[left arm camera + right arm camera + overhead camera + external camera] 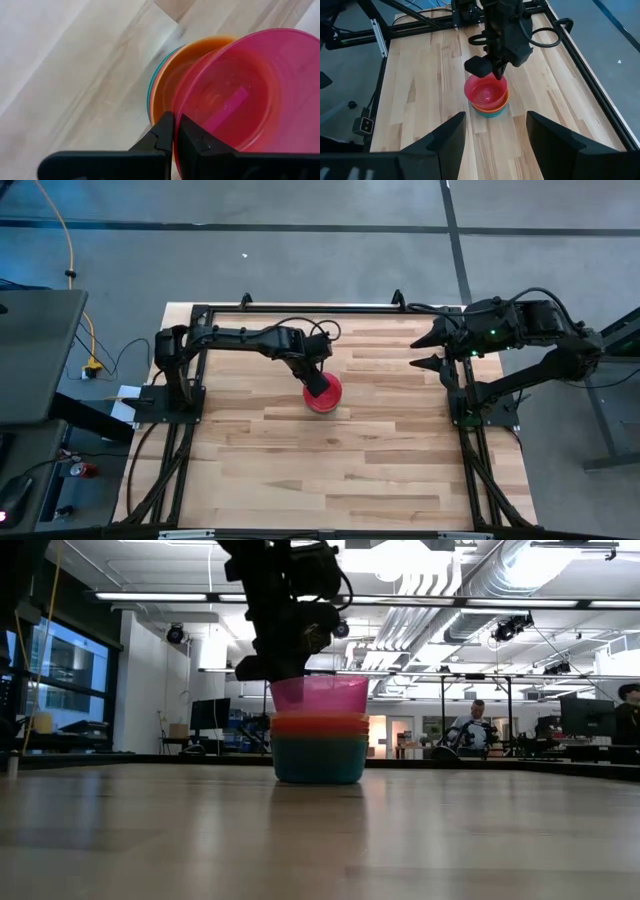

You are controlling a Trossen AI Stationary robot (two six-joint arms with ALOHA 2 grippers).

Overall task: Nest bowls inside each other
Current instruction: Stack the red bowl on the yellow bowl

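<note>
A pale wooden bench (380, 470) is framed by dark rails, and grey floor surrounds it. Beyond it, in the low view, a wide hall with ceiling lights and ducts is seen, and a person (474, 728) sits far back among desks.

The left tool (174, 131) is pressed together on the rim of the pink bowl (250, 95), one finger inside the wall and one outside. That bowl is held tilted, part-way into the orange bowl (172, 80), its rim standing well above the orange one in the low view. Beneath the orange bowl a teal-green bowl (320, 758) is seen, and the stack (322, 394) rests on the bench a little left of centre, toward the far rail. Thin edges of further bowls show between them, but their colours cannot be told.

The right tool (432, 350) is held spread at the right edge of the bench, well apart from the stack, with nothing between its fingers (445, 140).
</note>
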